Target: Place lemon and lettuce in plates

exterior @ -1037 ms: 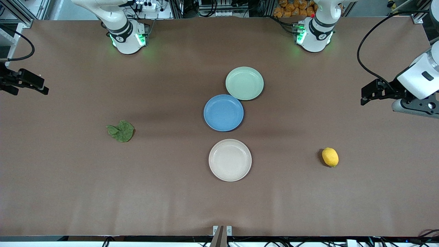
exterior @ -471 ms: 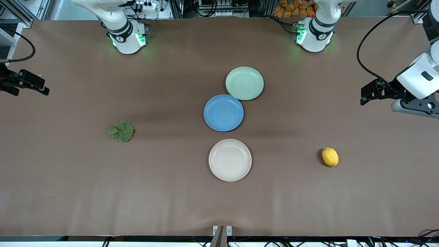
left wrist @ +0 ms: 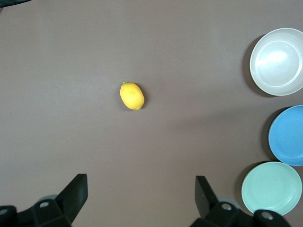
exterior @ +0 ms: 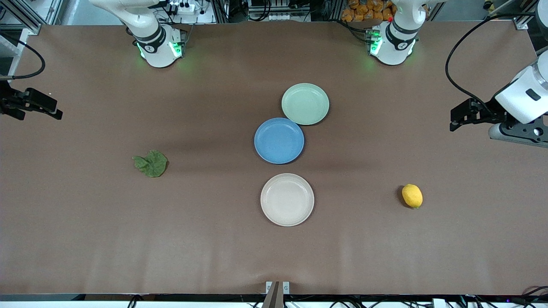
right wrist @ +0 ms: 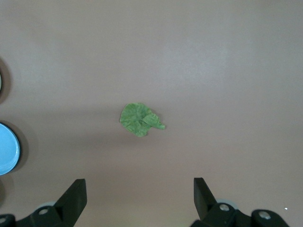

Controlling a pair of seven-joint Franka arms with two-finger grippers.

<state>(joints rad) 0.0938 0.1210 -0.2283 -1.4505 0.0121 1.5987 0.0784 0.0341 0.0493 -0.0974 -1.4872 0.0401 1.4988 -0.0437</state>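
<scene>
The yellow lemon (exterior: 412, 196) lies on the table toward the left arm's end and also shows in the left wrist view (left wrist: 132, 96). The dark-green lettuce (exterior: 150, 163) lies toward the right arm's end and shows in the right wrist view (right wrist: 139, 119). The mint plate (exterior: 305, 104) and the beige-pink plate (exterior: 287, 199) stand empty in the middle; the beige-pink one is nearer the front camera. My left gripper (left wrist: 141, 189) is open, high above the table short of the lemon. My right gripper (right wrist: 138, 191) is open, high above the table short of the lettuce.
An empty blue plate (exterior: 279, 140) sits between the two task plates and touches the mint one. In the front view the left gripper (exterior: 460, 119) hangs at the left arm's end of the table and the right gripper (exterior: 47, 109) at the right arm's end.
Both grippers have shifted only very slightly. Nothing on the table has moved.
</scene>
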